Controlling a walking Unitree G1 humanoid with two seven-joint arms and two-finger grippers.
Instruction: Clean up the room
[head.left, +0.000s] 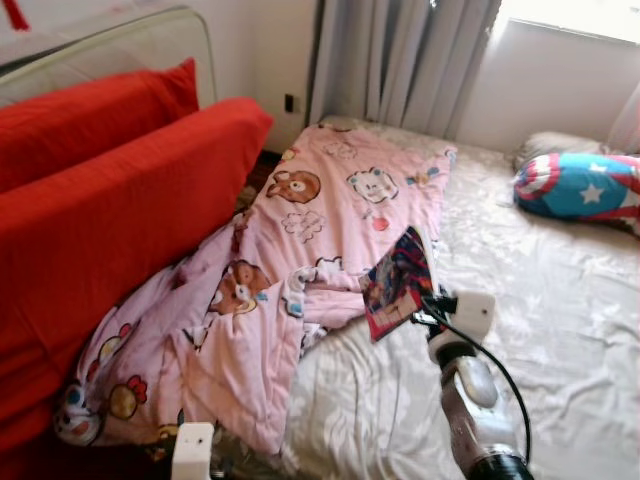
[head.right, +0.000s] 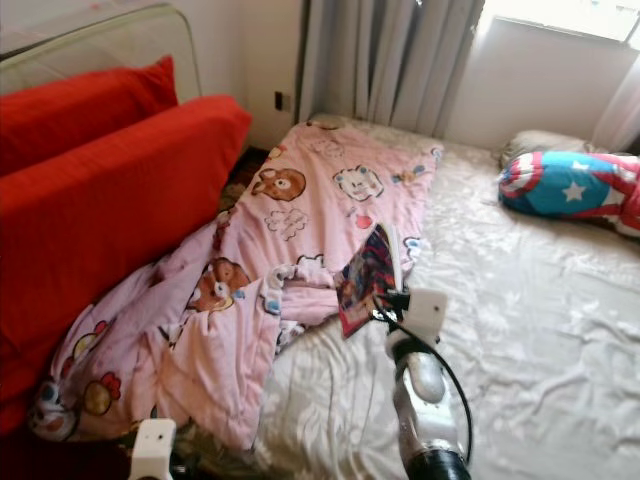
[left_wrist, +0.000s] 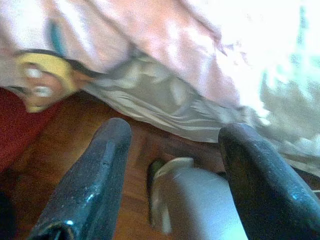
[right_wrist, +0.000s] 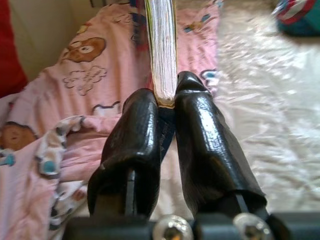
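A: Left eye view, item one: bed (head.left: 560, 330) with a crumpled pale sheet. Item two: pink cartoon-print quilt (head.left: 330, 230), spread along the bed's left side, its near end bunched and spilling over the edge toward the red sofa (head.left: 110, 210).

B: And the book?

A: Item three: book (head.left: 397, 283) with a colourful cover, held clear above the sheet at the quilt's right edge, tilted. The right gripper (head.left: 424, 312) clamps its lower corner; the silver arm reaches up from the lower edge of the frame. Item four: star-and-stripe shield cushion (head.left: 580, 187), far right near the wall, well apart from the book. Grey curtains (head.left: 400, 60) hang behind the bed.

B: Right eye view?

A: Same lot, same positions. A white part of the left arm (head.right: 152, 448) shows at the bottom edge, beside the hanging end of the quilt.

B: Left wrist view?

A: Left gripper (left_wrist: 170, 170): two black fingers (left_wrist: 95, 180) spread wide apart, nothing between them. Beyond them, the quilt's edge and the sheet hang over a brown wooden floor (left_wrist: 75, 135). A grey rounded part of the robot lies between the fingers, blurred.

B: Right wrist view?

A: Both black fingers (right_wrist: 135, 145) are pressed onto the book (right_wrist: 162, 50), page edges facing the camera, spine upright. Quilt behind on one side, sheet on the other.
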